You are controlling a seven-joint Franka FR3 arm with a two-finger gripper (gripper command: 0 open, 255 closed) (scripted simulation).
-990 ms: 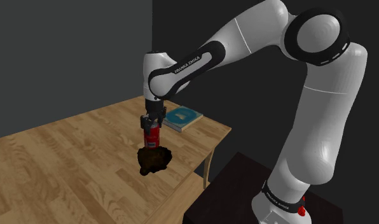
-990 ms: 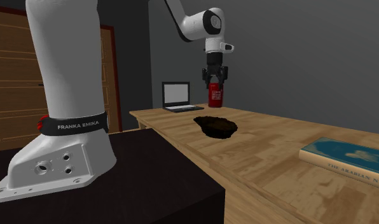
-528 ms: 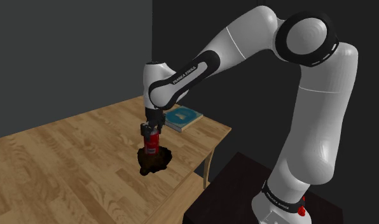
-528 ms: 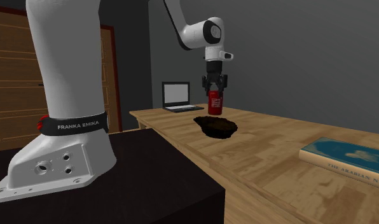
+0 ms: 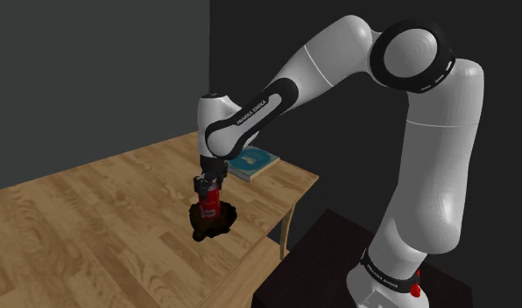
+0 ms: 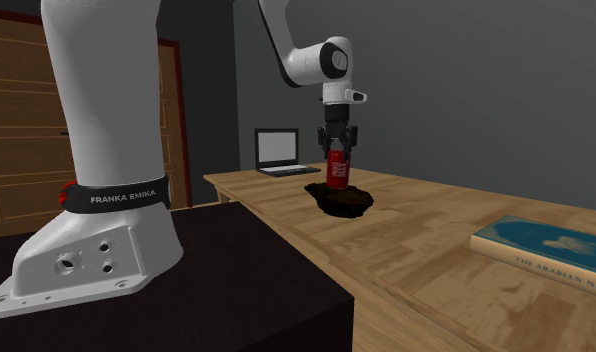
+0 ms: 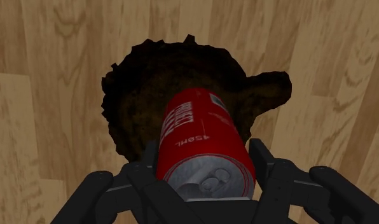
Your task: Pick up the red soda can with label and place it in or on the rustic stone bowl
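Dark grey walls (image 5: pixel 93 70) back a pale wooden worktop (image 5: pixel 84 223), over which the white arm (image 5: pixel 408 157) bends down from its black stand (image 6: pixel 246 270). Its black fingers (image 7: pixel 263 160) are clenched on a red can (image 7: pixel 198 133) — one on each side, near its silver top, with the white lettering on its side turned toward the wrist camera. The can hangs upright between the fingers, its base low over the middle of a dark brown, rough-edged bowl (image 7: pixel 134 105) that sits on the worktop straight below the fingers. In the second exterior view the base dips to about the rim, but whether it touches the bowl's bottom cannot be told. A blue-covered book (image 6: pixel 546 245) lies flat well apart from the fingers, near the worktop's corner by the stand, and an open laptop (image 6: pixel 279 150) stands beyond the fingers at the far end — both apart from the bowl.
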